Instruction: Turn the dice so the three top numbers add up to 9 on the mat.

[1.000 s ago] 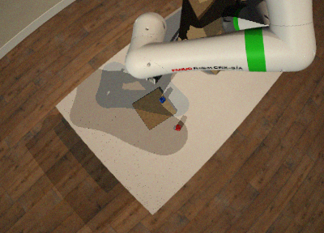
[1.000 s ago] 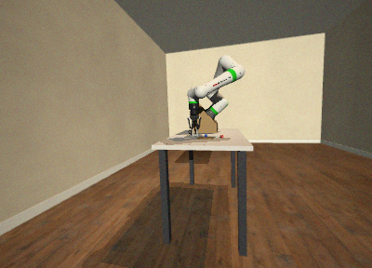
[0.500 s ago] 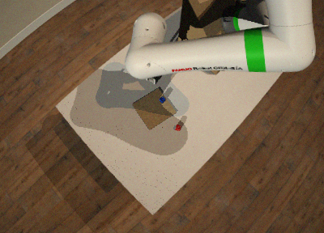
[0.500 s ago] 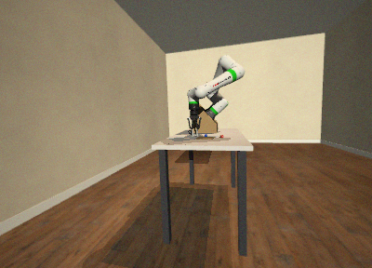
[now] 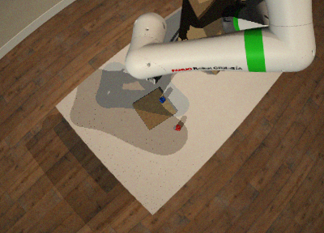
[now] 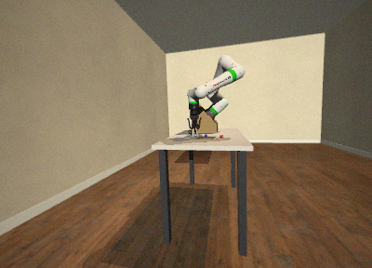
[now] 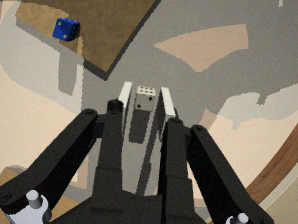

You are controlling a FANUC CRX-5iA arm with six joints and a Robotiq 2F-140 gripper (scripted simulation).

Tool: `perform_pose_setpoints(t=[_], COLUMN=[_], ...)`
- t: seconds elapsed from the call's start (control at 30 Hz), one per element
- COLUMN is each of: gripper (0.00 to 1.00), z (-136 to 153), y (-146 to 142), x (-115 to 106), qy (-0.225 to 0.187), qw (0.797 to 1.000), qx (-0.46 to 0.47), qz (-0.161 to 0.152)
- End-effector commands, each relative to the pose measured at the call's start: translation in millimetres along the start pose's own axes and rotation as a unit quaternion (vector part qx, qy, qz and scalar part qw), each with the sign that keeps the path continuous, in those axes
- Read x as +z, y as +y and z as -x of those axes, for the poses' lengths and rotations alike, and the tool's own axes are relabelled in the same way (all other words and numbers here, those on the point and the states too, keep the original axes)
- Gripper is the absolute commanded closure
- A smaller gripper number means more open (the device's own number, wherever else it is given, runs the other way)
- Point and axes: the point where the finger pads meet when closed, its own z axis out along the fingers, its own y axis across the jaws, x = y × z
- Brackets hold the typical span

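My jaws (image 6: pixel 194 135) stand narrow but unclosed; only the wrist view reveals the white die (image 7: pixel 145 98) between them, gaps either side. Top and exterior views alone add the red die (image 5: pixel 177 128) (image 6: pixel 221 136).

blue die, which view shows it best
The wrist view: there the blue die is largest, with some pips visible. The top view shows it small, pips unreadable; the exterior view, just a blue speck.
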Motion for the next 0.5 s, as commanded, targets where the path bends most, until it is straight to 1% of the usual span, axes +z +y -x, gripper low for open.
perform_pose_setpoints(t=[0.0,0.33,0.37,0.47], gripper=[0.79,0.79,0.91,0.91], z=[0.0,0.0,0.0,0.0], y=[0.2,0.2,0.2,0.2], x=[-0.2,-0.2,-0.2,-0.2], qy=[0.000,0.000,0.000,0.000], qw=[1.000,1.000,1.000,1.000], qx=[0.000,0.000,0.000,0.000], qz=[0.000,0.000,0.000,0.000])
